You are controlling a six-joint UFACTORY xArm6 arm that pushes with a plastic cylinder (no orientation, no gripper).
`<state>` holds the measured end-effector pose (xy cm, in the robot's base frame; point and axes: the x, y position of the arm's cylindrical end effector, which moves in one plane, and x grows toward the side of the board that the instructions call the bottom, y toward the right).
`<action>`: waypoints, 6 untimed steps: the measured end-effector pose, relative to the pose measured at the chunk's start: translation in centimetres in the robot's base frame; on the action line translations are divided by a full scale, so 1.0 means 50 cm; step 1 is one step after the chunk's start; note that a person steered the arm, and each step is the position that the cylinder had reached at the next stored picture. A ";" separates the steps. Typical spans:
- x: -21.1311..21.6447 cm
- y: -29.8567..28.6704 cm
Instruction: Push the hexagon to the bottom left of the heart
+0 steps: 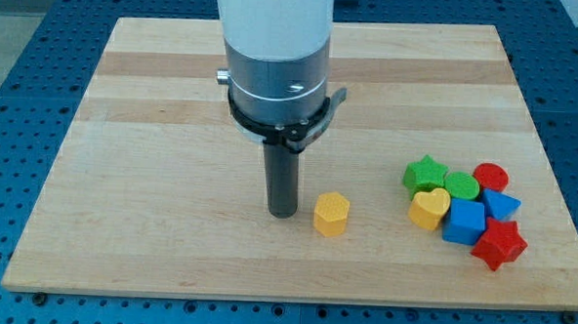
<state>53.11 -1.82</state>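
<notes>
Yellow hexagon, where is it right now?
The yellow hexagon sits low on the wooden board, just right of my tip and left of the yellow heart.

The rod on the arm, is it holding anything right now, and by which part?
Nothing is held. My tip rests on the board just to the view's left of the yellow hexagon, with a small gap between them.

Cut off by the view's top: white arm housing (273, 15). Partly hidden in the cluster: red cylinder block (491, 177), green round block (462, 184) of unclear shape, blue block (501, 204).
</notes>
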 end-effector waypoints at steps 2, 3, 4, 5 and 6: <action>0.022 0.069; 0.038 0.100; 0.043 0.136; 0.043 0.170; 0.043 0.196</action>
